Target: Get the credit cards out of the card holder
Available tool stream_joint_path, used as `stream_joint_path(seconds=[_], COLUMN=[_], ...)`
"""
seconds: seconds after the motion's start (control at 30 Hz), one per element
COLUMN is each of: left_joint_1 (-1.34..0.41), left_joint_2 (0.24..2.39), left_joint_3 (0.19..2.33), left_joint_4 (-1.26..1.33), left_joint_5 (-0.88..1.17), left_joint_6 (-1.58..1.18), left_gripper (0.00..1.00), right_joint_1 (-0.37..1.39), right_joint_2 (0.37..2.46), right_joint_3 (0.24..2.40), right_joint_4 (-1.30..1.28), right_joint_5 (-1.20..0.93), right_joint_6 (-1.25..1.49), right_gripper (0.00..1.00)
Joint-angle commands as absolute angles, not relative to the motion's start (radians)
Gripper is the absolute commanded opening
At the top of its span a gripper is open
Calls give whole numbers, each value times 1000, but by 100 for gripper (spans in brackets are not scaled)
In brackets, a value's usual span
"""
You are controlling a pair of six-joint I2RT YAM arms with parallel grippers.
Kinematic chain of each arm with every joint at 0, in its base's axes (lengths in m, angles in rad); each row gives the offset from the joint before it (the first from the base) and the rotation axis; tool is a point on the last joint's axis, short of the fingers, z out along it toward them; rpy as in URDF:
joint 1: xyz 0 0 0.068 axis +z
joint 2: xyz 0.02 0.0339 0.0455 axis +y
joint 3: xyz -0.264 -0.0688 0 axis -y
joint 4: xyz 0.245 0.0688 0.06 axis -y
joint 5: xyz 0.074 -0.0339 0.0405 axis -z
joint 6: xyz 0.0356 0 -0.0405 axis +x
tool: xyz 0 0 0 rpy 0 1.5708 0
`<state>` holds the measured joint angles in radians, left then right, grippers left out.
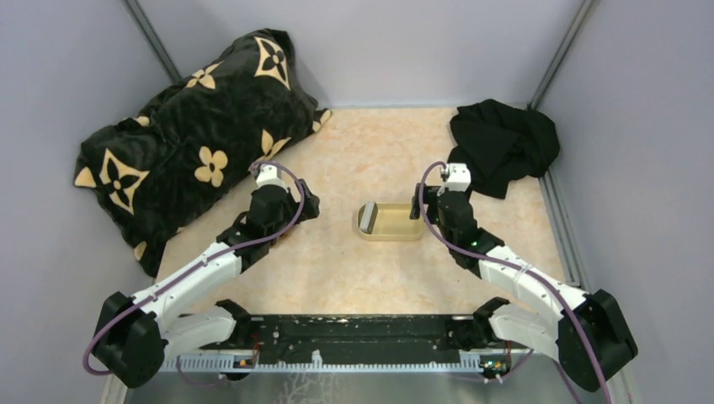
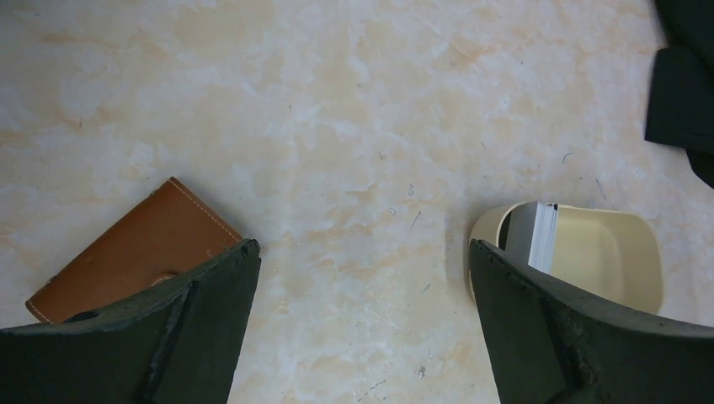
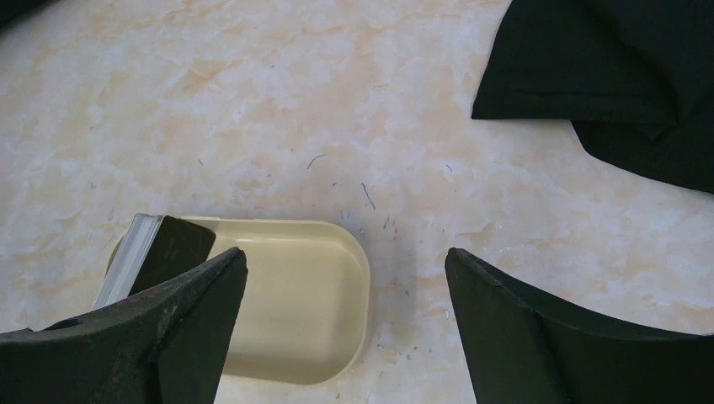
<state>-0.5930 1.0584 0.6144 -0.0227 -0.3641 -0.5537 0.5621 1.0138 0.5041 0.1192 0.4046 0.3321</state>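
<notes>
The card holder (image 2: 139,247) lies flat on the marble table, brown outside up, its near end hidden behind my left gripper's left finger; the top view shows only a sliver of it. A stack of credit cards (image 2: 539,236) leans on edge inside the left end of the cream tray (image 2: 619,252), a dark card (image 3: 173,250) facing my right gripper. My left gripper (image 2: 362,244) hovers open over bare table between holder and tray. My right gripper (image 3: 345,252) is open above the tray's (image 3: 295,295) right end, holding nothing. Both grippers (image 1: 290,204) (image 1: 427,202) flank the tray (image 1: 396,231).
A black blanket with tan flower shapes (image 1: 194,143) is heaped at the back left. A crumpled black cloth (image 1: 505,143) lies at the back right, close behind the right arm, also seen as dark fabric (image 3: 606,76). Grey walls enclose the table.
</notes>
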Motion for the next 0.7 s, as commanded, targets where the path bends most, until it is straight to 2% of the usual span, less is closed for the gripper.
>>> stream_joint_path(seconds=[0.0,0.27,0.33,0.4,0.5,0.6,0.67], left_joint_1=[-591,-591,-591,-591,-591,-591,-591], left_joint_2=[1063,1029,1019,1012,1016,1034,1043], left_joint_3=[595,550,540,522,492,518,527], left_joint_4=[-51,-38,-44,-38,-1,-37,-51], left_joint_5=[-397,-418,-424,-438,-431,-448,-467], left_joint_6=[-568,-558,-559,-569,-554,-548,-539], left_gripper=[99,99,99,99,99,99,99], right_joint_1=[565,565,565,565,565,565,565], right_joint_2=[1038,1041,1030,1032,1049,1064,1075], right_joint_3=[524,534,530,529,546,544,554], right_joint_4=[159,153,153,160,148,179,175], right_joint_5=[421,400,390,390,399,394,388], right_joint_6=[307,322,314,305,304,311,320], right_gripper=[88,88,98,99,98,91,90])
